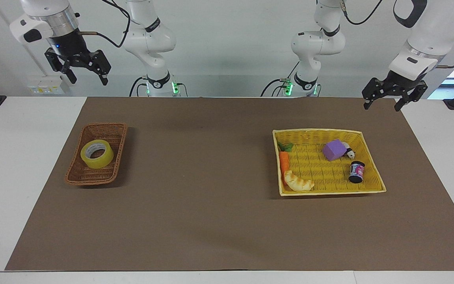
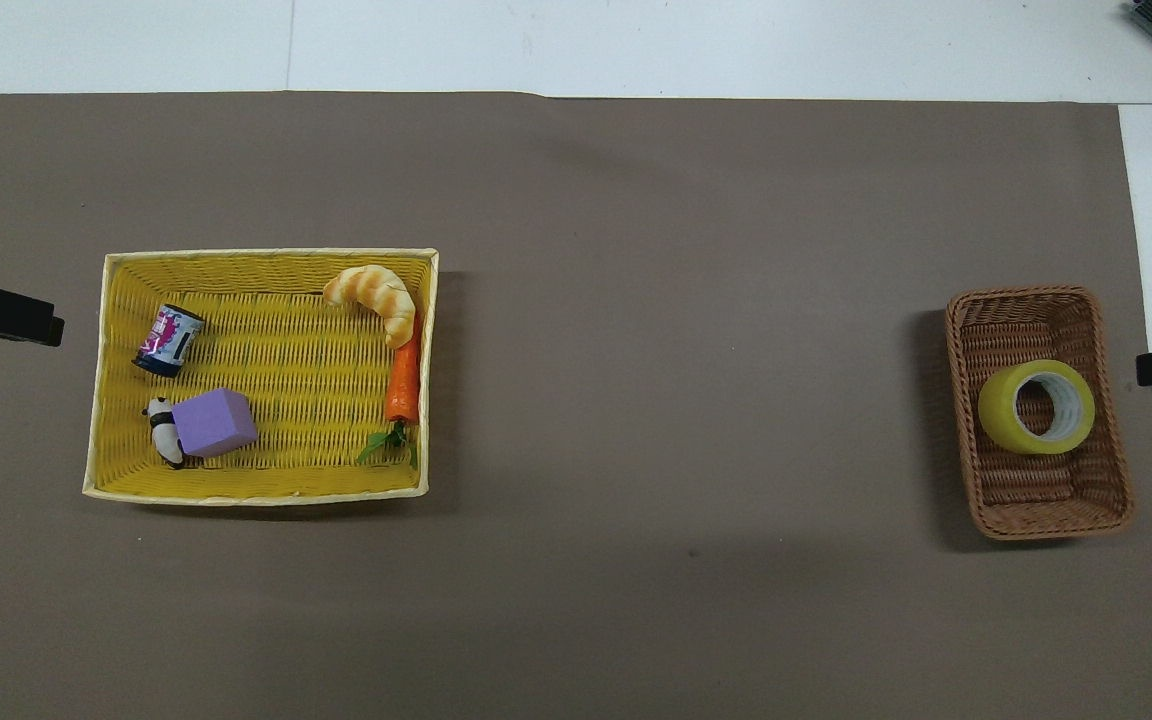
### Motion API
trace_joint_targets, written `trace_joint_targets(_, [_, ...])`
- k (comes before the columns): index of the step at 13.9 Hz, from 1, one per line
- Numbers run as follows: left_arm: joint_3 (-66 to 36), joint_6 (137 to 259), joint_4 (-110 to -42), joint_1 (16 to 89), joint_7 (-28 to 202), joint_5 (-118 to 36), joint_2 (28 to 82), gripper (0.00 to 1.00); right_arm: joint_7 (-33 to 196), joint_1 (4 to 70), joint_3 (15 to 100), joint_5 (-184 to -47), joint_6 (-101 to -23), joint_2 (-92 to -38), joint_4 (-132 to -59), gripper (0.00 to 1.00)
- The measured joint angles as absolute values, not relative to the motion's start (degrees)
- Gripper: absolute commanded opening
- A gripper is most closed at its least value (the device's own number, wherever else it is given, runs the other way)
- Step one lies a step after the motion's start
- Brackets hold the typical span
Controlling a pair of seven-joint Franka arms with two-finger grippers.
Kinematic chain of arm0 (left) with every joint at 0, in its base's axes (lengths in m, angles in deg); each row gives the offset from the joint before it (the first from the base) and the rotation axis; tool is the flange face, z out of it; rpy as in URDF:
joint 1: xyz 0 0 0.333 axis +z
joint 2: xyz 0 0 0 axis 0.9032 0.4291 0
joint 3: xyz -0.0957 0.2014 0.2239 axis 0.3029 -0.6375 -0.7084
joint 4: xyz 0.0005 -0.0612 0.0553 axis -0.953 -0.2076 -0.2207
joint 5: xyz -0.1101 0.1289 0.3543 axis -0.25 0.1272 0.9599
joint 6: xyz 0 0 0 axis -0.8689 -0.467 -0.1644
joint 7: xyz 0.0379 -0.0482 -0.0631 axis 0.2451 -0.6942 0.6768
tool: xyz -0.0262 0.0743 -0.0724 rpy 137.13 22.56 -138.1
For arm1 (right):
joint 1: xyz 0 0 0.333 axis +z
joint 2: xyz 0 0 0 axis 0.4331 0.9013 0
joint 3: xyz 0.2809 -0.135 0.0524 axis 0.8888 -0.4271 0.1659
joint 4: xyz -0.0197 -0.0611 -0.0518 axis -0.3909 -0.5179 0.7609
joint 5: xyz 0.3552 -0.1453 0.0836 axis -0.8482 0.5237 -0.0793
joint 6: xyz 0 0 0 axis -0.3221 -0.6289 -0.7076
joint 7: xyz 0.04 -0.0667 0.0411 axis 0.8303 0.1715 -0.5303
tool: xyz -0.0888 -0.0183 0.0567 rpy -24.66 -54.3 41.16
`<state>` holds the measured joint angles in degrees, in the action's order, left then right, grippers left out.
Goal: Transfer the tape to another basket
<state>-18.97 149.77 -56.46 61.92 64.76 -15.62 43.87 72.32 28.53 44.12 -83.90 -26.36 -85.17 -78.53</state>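
The tape [image 1: 97, 154] lies on its side in the brown wicker basket [image 1: 78, 176], its hole facing up, at the right arm's end of the desk [image 1: 26, 165]. In the overhead view the roll sits about midway along the basket, with bare wicker at both ends.

The yellow tray basket [image 1: 372, 165] stands well apart at the left arm's end, on the same brown mat [image 1: 203, 205]. It holds a carrot [image 1: 283, 161] and a croissant [image 1: 298, 183] along the edge toward the brown basket, the croissant farther from the robots. A purple block [image 1: 333, 150] sits with a small panda figure [image 1: 349, 151] touching it, and a small can [image 1: 356, 172] lies just beside them, farther from the robots. The stretch of mat between the two baskets is bare.

The right pincer [image 1: 86, 75] hangs high beside the mat's side edge, about midway along it, at the brown basket's end, jaws wide and holding nothing. The left pincer [image 1: 382, 103] waits over the mat's side edge, about midway along it, beside the yellow basket, jaws also wide and empty.
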Motion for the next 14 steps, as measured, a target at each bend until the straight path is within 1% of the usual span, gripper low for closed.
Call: trace_joint_targets(14, [-19.0, 149.8, -56.5, 61.9, 64.8, -15.6, 43.9, 1.00, 72.7, 28.3, 44.0, -83.9, -25.2, -85.2, -78.6, 1.00])
